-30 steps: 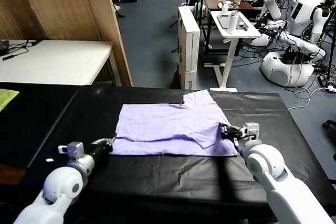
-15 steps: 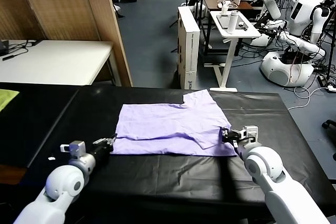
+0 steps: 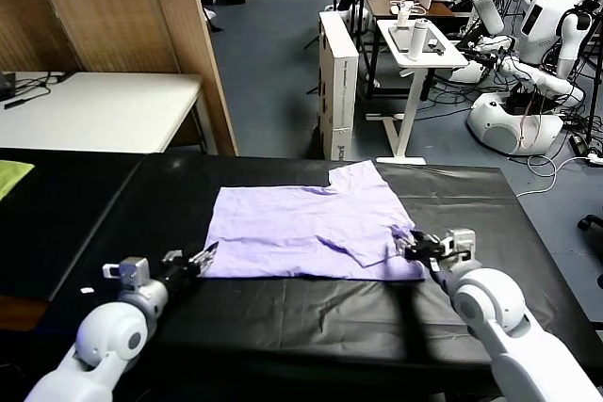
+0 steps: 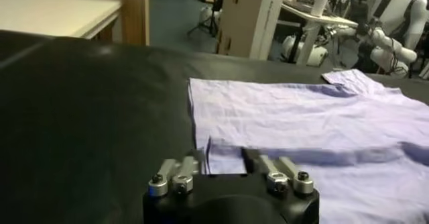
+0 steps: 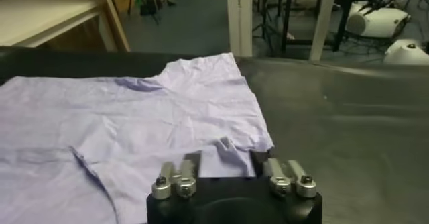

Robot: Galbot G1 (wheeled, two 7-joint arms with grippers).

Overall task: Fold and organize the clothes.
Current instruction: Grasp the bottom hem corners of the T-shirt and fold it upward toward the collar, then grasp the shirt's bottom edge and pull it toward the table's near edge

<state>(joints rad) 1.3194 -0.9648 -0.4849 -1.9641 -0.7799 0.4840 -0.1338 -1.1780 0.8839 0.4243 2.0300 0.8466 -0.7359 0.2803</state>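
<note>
Item: 1 lavender T-shirt (image 3: 306, 228), lying flat w/ a folded layer on the black table (image 3: 283, 327), roughly centre, one sleeve sticking out toward the far edge; plain side up, no print visible. Grippers: 2. Left gripper (image 3: 200, 258) at the shirt's near-left corner, fingers spread wide, nothing gripped; the corner lies between them on the table. Right gripper (image 3: 407, 245) at the near-right edge of the shirt, fingers also spread wide, a small flap of cloth lying loose between them, not pinched. Other cloth: 1 yellow-green piece (image 3: 11, 176) at far left of head view, well apart from the shirt. Furniture: 1 white table (image 3: 94, 110) behind left, 1 wooden screen (image 3: 122, 7), 1 tall cardboard box (image 3: 337, 82), 1 small white stand (image 3: 419, 54) w/ items on top; at least 2 white robots (image 3: 528, 63) in the background right. View diffs: head view alone shows both arms plus the yellow-green cloth. Left wrist view shows its own two fingers (image 4: 175, 175) astride the shirt corner (image 4: 224, 161) and the straight left hem; right gripper not seen there. Right wrist view shows its fingers (image 5: 177, 177) either side of the raised flap (image 5: 228, 155), plus a diagonal fold line across the fabric; left gripper not seen there.
</note>
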